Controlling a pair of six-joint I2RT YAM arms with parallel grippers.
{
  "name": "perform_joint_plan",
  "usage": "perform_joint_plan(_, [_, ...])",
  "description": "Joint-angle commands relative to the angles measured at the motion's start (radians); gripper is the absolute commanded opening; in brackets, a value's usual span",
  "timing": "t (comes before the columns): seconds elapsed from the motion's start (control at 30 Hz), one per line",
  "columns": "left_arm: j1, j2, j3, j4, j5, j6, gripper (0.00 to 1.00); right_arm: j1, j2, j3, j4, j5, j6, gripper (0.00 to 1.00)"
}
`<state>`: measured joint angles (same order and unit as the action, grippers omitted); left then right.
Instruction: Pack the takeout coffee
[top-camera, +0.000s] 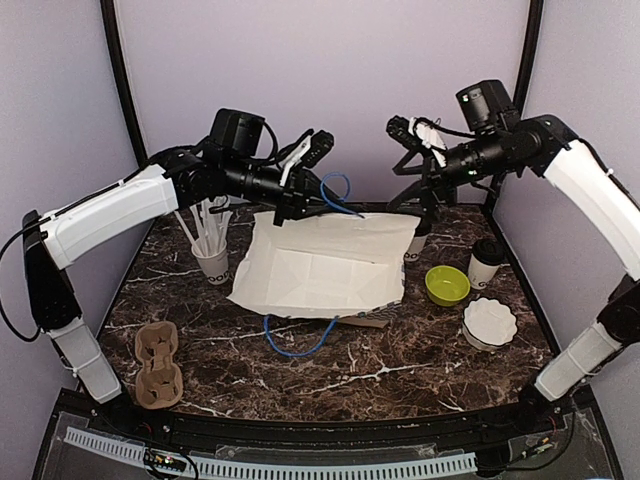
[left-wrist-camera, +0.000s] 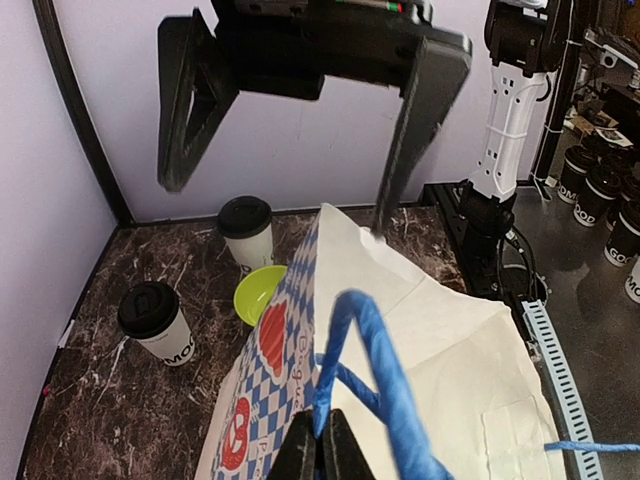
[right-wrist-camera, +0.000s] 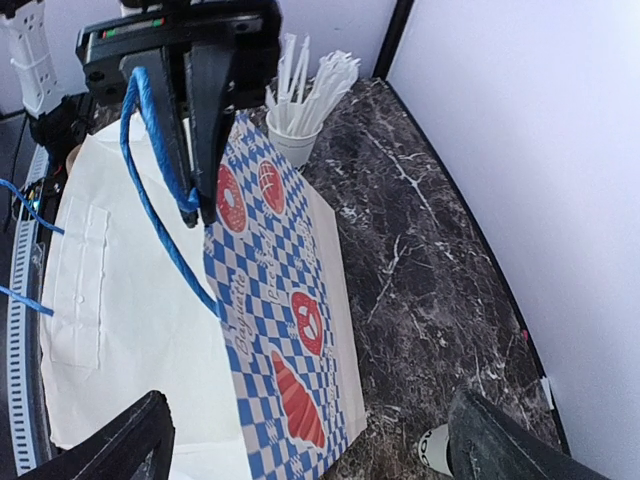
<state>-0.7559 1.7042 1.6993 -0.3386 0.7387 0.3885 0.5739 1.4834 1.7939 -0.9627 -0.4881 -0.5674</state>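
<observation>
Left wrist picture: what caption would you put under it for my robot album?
Left gripper pinches the blue handle of the paper bag while the open right gripper reaches its rim.

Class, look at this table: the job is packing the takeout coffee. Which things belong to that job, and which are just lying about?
Belong: lidded coffee cup by the wall; second lidded coffee cup; paper bag, its blue handle gripped by the left claw; probably the cardboard cup carrier.

Lying about: cup of straws; lime-green bowl; white fluted dish.
</observation>
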Motion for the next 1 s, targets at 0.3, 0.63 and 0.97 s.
perform_joint_plan(0.3, [-0.006,-0.121,-0.095,0.093,-0.037,-0.041,0.05,0.217,0.174,0.11,-0.052,0.222,-0.103,0.79])
perform_joint_plan(0.63, [-0.006,-0.156,-0.147,0.121,-0.051,-0.037,0.05,0.251,0.221,0.162,-0.066,0.214,-0.115,0.24])
perform_joint_plan(0.97, [-0.006,-0.227,-0.157,0.064,-0.334,-0.183,0.36,0.255,0.193,0.116,-0.029,0.294,-0.121,0.0])
